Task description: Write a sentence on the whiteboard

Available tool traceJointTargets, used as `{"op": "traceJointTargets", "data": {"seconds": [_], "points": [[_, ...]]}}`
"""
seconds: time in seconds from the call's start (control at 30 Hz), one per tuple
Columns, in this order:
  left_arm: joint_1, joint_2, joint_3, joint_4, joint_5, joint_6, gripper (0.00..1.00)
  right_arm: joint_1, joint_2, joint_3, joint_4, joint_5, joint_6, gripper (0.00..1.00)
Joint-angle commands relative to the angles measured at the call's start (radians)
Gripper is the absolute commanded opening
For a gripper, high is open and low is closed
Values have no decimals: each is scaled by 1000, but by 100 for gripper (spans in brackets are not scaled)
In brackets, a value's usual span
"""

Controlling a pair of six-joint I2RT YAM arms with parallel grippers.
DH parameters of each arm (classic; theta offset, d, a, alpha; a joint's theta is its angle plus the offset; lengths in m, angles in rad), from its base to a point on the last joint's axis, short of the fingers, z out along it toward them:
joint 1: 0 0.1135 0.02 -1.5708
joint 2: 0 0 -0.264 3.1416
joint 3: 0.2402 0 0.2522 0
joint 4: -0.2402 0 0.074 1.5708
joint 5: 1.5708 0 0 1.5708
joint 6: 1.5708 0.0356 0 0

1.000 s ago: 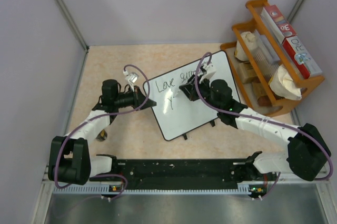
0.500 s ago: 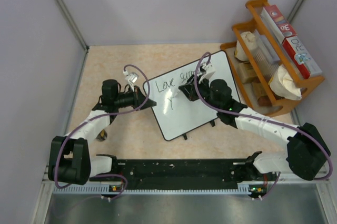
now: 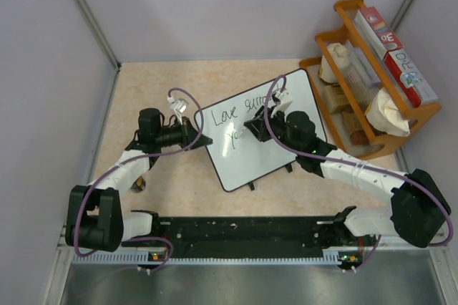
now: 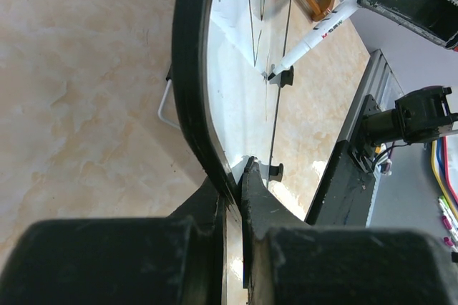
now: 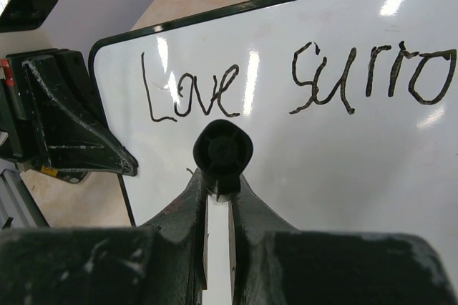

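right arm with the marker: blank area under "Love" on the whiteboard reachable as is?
Probably yes. The right gripper holds the marker with its tip at the whiteboard, and the white area below the writing lies bare. The left gripper only clamps the board's edge, off that path.

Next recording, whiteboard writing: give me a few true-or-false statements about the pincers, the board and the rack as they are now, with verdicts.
1. The left pincer is shut on the edge of the whiteboard. True.
2. The right pincer holds a marker with its tip at the board. True.
3. The board is blank. False: it bears handwriting that begins with "Love".
4. The wooden rack stands on the left arm's side of the board. False: it stands on the right arm's side.
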Motion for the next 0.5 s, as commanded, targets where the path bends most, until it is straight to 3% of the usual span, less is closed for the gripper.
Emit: {"op": "traceJointTargets", "data": {"seconds": [0.0,0.47], "points": [[-25,23,-25,-42,-130,265,0,-20,-25,-4,-18,66,-17,0],[-25,23,-25,-41,-132,266,0,-35,-5,70,-7,64,0,0]]}}
